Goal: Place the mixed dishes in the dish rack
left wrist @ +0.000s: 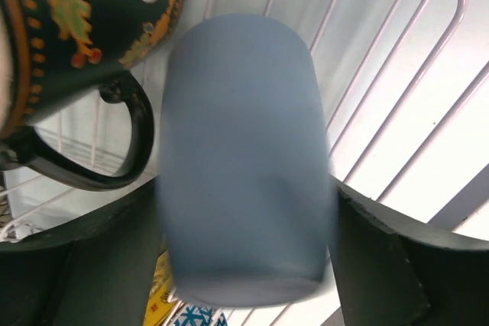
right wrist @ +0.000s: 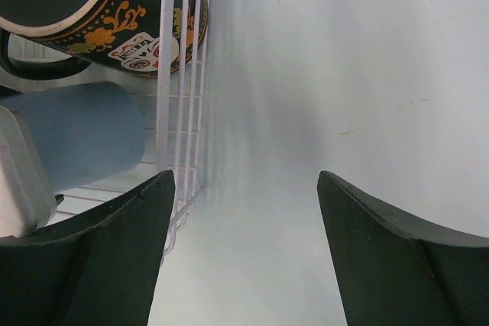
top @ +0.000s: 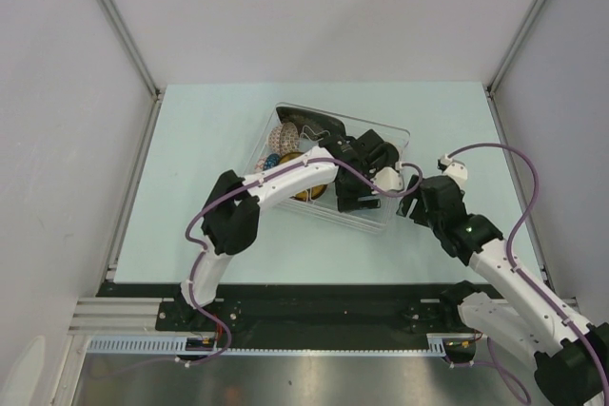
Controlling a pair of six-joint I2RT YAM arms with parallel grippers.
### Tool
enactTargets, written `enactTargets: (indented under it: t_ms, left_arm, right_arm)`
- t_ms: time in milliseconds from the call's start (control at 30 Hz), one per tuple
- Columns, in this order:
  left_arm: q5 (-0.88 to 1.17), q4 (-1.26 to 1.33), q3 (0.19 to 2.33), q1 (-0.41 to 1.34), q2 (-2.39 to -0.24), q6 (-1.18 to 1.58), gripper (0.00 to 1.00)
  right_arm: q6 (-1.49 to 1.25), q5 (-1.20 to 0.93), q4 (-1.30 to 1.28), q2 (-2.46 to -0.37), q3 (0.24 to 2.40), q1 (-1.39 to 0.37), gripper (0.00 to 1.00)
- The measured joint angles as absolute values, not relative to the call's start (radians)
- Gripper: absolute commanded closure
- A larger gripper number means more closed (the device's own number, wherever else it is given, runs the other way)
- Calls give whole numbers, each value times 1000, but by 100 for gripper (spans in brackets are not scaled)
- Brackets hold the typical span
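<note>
Pale-green table point(top: 190, 140) holds the dish rack point(top: 285, 111). Outside it, at its 4 o'clock, the right gripper point(right wrist: 244, 257) hangs with jaws apart, empty. Inside the rack, the left gripper point(left wrist: 248, 265) straddles the small light-blue cup point(left wrist: 244, 150); gripping or merely flanking, I cannot tell. Release only once it rests steady, clear of the black mug point(left wrist: 69, 36) at its 12 o'clock. Blur hides the cup's footing, and the left arm point(top: 285, 173) covers part of the yellow bowl.

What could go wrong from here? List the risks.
The small light-blue cup, between the fingers of the left gripper, lies beside the handle of the black mug and may knock it.
On the wires of the dish rack it could tip once freed.
The open right gripper hangs close to the rack and could nudge it.
</note>
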State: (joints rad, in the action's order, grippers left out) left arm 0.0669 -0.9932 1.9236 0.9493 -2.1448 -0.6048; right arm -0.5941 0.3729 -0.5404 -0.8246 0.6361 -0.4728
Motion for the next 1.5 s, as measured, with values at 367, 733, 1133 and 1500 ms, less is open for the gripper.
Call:
enactTargets:
  t_ms: [367, 733, 1133, 1500]
  left_arm:
    - [46, -959, 1924, 963, -2144, -607, 9]
    - [30, -958, 1924, 968, -2123, -602, 0]
    - [80, -1033, 1933, 905, -1828, -541, 1]
    - [142, -717, 1446, 121, -1396, -488, 0]
  right_arm:
    - [-603, 358, -540, -793, 621, -478, 20]
    - [-603, 358, -541, -774, 619, -480, 18]
    - [-603, 345, -533, -790, 625, -476, 17]
    - [-579, 327, -484, -1002, 717, -384, 18]
